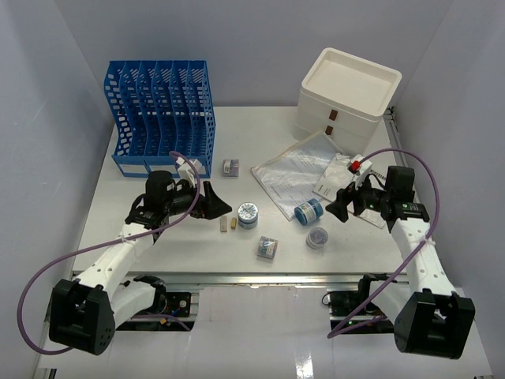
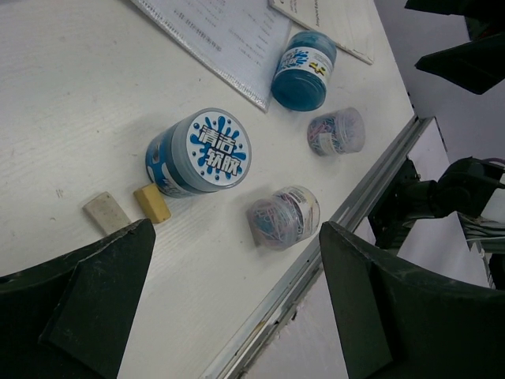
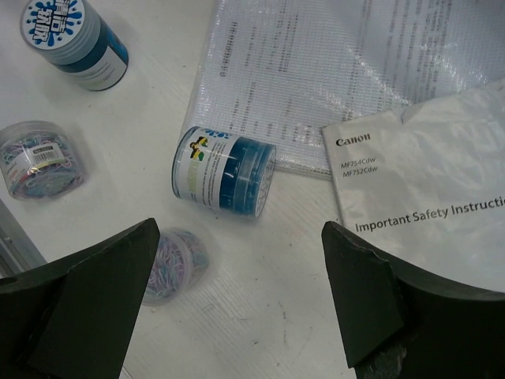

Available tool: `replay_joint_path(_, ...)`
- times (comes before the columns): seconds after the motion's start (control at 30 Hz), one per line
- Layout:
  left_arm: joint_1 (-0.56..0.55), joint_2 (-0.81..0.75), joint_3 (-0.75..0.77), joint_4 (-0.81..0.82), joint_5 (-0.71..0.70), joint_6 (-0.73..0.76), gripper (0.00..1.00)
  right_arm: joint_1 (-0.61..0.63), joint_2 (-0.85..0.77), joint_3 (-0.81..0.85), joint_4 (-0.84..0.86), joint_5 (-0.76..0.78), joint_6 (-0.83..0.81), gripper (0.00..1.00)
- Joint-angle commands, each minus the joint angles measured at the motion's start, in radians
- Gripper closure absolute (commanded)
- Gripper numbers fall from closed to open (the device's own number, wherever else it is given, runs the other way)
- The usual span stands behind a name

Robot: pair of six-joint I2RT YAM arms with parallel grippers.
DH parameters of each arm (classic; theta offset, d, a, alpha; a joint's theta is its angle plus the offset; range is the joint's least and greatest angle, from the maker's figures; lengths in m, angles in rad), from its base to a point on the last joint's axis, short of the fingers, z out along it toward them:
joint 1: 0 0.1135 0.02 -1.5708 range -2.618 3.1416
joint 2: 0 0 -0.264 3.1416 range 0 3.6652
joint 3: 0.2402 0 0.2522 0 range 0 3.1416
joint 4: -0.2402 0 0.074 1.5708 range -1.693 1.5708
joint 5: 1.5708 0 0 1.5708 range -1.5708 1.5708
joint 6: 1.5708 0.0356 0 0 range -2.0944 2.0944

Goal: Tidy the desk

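Hovering spread-open above the worktop [image 1: 252, 130], my left gripper [image 1: 219, 204] and right gripper [image 1: 337, 207] hold nothing. The right one half-hides a paper-clip tub [image 3: 180, 262] near the front edge; another tub lies to its left.

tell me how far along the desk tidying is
Done: nothing evident; the blue slotted plastic file rack looks empty. In hand: nothing, the left end effector and right end effector are open. To do: blue round jars, clear paper-clip tubs, small erasers, clear plastic document sleeve and white Canon booklet loose on the white desk.
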Motion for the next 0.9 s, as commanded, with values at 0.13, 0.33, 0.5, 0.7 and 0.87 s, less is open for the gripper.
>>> replay_joint_path(0.13,-0.231,0.012,0.165,-0.295,-0.392,-0.077,0.08,0.003,0.042,0.016,-0.048,-0.149,-0.094,0.1)
replay_joint_path(0.33,-0.363,0.136,0.268,-0.36,-0.598,-0.123,0.07,0.003,-0.025,-0.028,-0.034,-0.148,-0.103,0.1)
replay_joint_path(0.5,-0.461,0.268,0.386,-0.396,-0.769,-0.117,0.05,0.003,-0.05,-0.034,-0.024,-0.111,-0.101,0.1)
replay_joint_path(0.7,-0.505,0.383,0.514,-0.423,-0.829,-0.073,0.03,0.003,-0.058,-0.033,-0.017,-0.079,-0.092,0.1)
replay_joint_path(0.87,-0.506,0.436,0.577,-0.416,-0.825,-0.03,0.02,0.0,-0.058,-0.04,0.055,-0.049,-0.059,0.1)
